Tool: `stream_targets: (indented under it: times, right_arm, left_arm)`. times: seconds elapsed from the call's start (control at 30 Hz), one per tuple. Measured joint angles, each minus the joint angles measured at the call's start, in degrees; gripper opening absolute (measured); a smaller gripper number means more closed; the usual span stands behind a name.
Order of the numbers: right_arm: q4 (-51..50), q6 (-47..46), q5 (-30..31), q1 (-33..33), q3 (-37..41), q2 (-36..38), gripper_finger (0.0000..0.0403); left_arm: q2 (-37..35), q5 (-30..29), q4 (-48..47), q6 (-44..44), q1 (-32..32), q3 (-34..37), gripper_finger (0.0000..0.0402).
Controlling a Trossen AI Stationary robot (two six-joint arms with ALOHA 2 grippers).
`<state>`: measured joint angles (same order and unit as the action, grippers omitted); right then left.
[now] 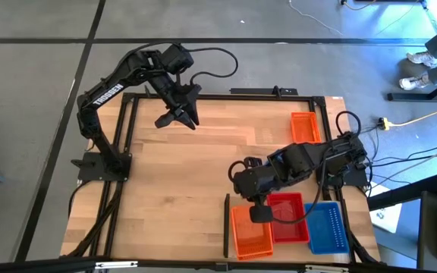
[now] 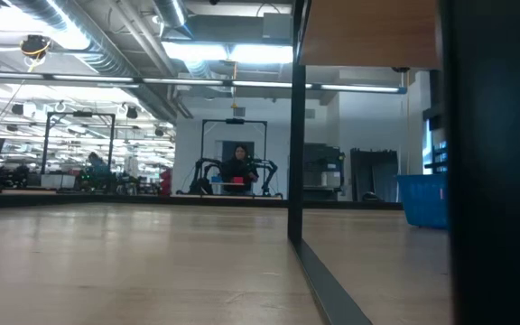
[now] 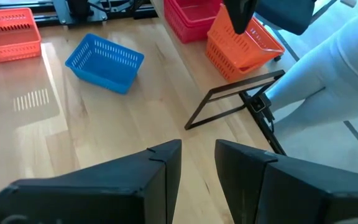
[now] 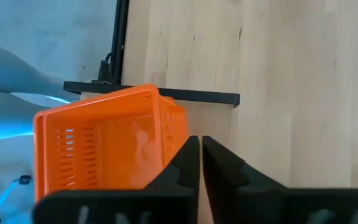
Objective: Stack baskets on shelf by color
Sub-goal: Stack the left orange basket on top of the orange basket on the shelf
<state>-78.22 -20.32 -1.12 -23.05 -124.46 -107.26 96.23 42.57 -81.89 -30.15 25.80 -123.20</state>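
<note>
The right tool (image 1: pixel 261 214), its fingers pressed together on nothing, hovers over the seam between an orange perforated plastic basket (image 1: pixel 252 230) and a red mesh basket (image 1: pixel 288 218) at the light wooden plank shelf's (image 1: pixel 188 174) front edge. A blue mesh basket (image 1: pixel 327 227) sits beside them, and another orange basket (image 1: pixel 304 127) lies farther back. The left tool (image 1: pixel 179 116), slightly parted and empty, waits at the rear.

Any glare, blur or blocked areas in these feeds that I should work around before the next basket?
High view: even light, sharp. Low view: bright ceiling lights, and dark frame rails block its right part. Left wrist view: a pale glare patch on the light wood plank shelf. Right wrist view: the right gripper is blurred; the orange mesh basket is clear.
</note>
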Motion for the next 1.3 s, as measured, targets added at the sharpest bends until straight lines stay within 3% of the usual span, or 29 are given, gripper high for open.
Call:
stream_targets:
  times: [0.33,0.5,0.77,1.3]
  right_arm:
    - [0.04,-0.41,-2.38,-0.02,0.00,0.00,0.0086]
    - [0.00,-2.05,-9.72,-0.02,0.00,0.00,0.0089]
    - [-2.08,-1.99,-4.99,-0.04,0.00,0.00,0.0089]
    - [-2.75,-4.95,-6.87,-0.07,2.84,0.00,0.0089]
  left_arm:
    - [0.00,-0.16,0.00,0.00,0.07,0.00,0.0089]
    - [0.00,-0.16,0.00,0.00,0.07,-0.01,0.0089]
    - [0.00,-0.16,0.00,0.00,0.04,0.00,0.0089]
    - [0.00,-0.14,0.00,0.00,0.04,0.00,0.0089]
